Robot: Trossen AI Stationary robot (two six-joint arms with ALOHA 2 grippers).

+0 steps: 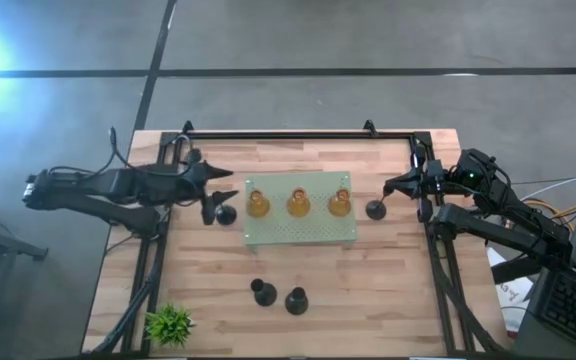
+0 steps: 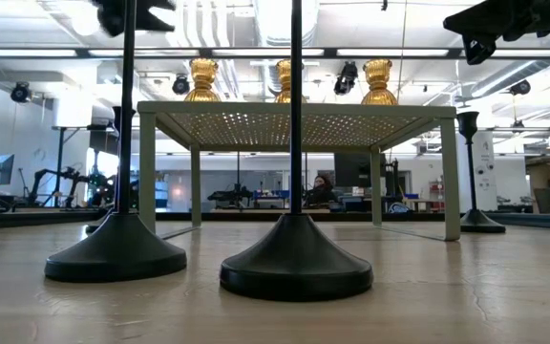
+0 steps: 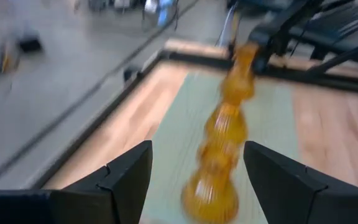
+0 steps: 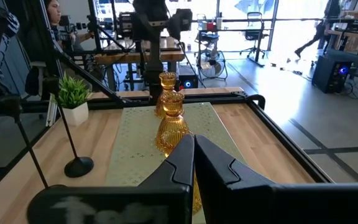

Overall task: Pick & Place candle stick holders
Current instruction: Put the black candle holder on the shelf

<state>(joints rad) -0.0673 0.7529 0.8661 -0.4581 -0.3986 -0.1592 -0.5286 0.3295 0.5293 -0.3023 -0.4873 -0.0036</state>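
On the pale green board [image 1: 301, 222] three amber holders [image 1: 298, 204] stand in a row, probably already placed. Four black holders [image 1: 295, 300] wait on the table. The left gripper [image 1: 218, 187] is spread, empty; the right gripper [image 1: 390, 187] has its fingers pressed together.

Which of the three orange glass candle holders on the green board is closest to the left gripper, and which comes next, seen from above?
Measured from the left gripper in the high view:
1. Orange holder at the board's left end, nearest.
2. Middle orange holder, at the board's centre.
3. Orange holder at the board's right end, farthest, toward the right gripper.
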